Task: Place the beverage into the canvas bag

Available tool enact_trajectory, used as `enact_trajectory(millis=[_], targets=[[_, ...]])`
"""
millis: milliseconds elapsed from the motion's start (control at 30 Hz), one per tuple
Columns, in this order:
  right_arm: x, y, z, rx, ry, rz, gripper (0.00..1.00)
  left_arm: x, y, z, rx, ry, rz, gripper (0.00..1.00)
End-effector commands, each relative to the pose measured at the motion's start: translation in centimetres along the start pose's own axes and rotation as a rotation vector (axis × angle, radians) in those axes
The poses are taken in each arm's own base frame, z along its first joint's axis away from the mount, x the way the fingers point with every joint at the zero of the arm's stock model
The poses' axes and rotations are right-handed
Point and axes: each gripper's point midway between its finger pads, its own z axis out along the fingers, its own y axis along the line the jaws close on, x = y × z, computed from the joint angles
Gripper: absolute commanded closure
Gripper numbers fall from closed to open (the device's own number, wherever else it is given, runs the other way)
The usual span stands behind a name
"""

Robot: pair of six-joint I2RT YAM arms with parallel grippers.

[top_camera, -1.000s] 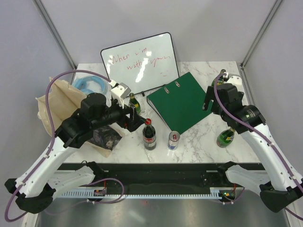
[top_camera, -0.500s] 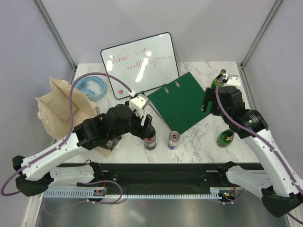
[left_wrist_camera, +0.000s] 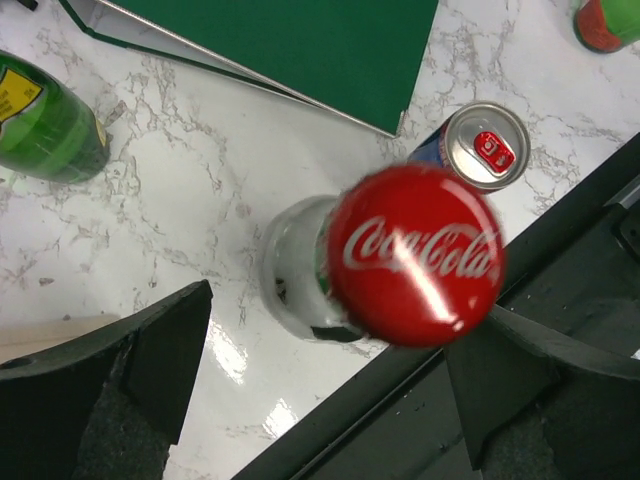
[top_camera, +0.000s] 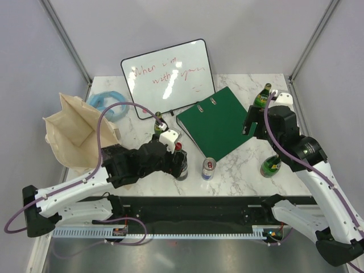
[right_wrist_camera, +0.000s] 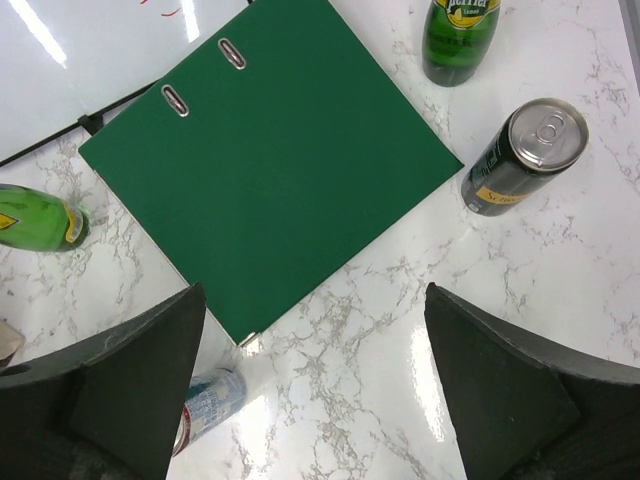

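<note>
— Where is the cola bottle [left_wrist_camera: 295, 280] relative to your left pincer [left_wrist_camera: 335, 325]?

— Right between its fingers [left_wrist_camera: 110, 390]. My left pincer is spread wide, one finger on each side of the upright bottle, and I look straight down on its red cap [left_wrist_camera: 415, 255]. Bare marble shows between my left finger and the bottle. On the other side the cap hides the gap, so I cannot tell about contact there.

— Where does it stand?

— Near the front edge of the tabletop [top_camera: 239, 165], just beside a can [left_wrist_camera: 483, 145].

— And the canvas bag [top_camera: 74, 133]?

— At the tabletop's left, mouth open, well apart from the bottle.

— Your right pincer [right_wrist_camera: 315, 335]?

— Spread too, pinching nothing, hanging above the right side of the green binder [right_wrist_camera: 270, 170].
</note>
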Motion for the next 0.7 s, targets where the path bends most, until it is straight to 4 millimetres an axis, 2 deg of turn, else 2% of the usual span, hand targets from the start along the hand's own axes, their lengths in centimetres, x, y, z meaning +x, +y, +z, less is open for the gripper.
enact_trajectory(millis=[0,33,67,133,167,300,433,567,667], targets=[[0.0,0.1,0.2,-0.012,-0.013,-0.005,0.02,-2.4,-0.7,-0.1,0.049,-0.191,-0.118,0.0],[0.1,0.2,0.3,-0.014,-0.008,-0.008,0.02,-1.3,-0.3,0.3,0.041,-0.191,-0.118,0.0],[0.1,0.3,0.3,-0.018,-0.006,-0.008,0.02,-1.7,-0.4,0.4,0.047,-0.226,-0.13,0.01],[0.0,0.3,0.3,-0.022,-0.007,-0.01,0.02,-0.9,-0.1,0.8,0.041,-0.236,-0.131,0.02],[0.0,0.3,0.3,-0.02,-0.008,-0.011,0.02,-1.4,-0.2,0.9,0.052,-0.268,-0.135,0.02],[-0.1,0.4,0.3,-0.024,-0.013,-0.011,0.02,-1.5,-0.4,1.2,0.07,-0.31,-0.124,0.03],[0.1,0.4,0.5,-0.022,-0.004,-0.016,0.02,-0.6,0.1,2.2,0.04,-0.296,-0.097,0.05],[0.2,0.3,0.6,-0.019,-0.004,-0.019,0.02,-0.7,-0.9,3.0,0.083,-0.309,-0.073,0.05],[0.1,0.4,0.7,-0.018,-0.003,-0.02,0.02,-0.5,-0.9,3.6,0.073,-0.296,-0.071,0.11]])
